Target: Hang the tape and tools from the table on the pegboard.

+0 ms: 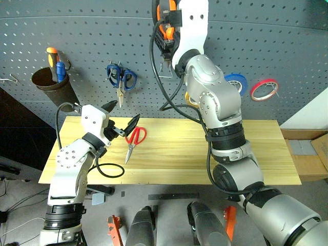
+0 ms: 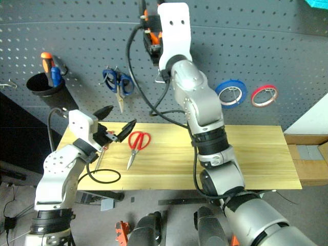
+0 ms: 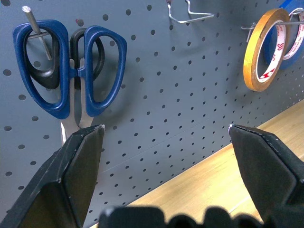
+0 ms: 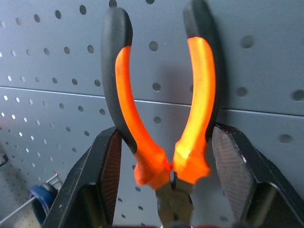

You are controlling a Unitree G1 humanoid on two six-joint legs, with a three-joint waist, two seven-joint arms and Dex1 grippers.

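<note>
The right end effector [image 4: 164, 190] grips the pliers [image 4: 164, 109] between its fingers, handles spread and pointing at the pegboard [image 1: 266, 36], high up near its top. The left end effector [image 1: 122, 119] hangs open and empty above the tabletop [image 1: 174, 159], near its left end. The red scissors [image 1: 133, 141] lie flat on the tabletop just beside its fingertips. The tape [image 3: 261, 50] hangs on a pegboard hook well to the right of the blue scissors' [image 3: 71, 66] hook.

Head eyes overlook table [image 1: 169, 148], pegboard [image 1: 287, 41]; wrist views close, facing pegboard.
</note>
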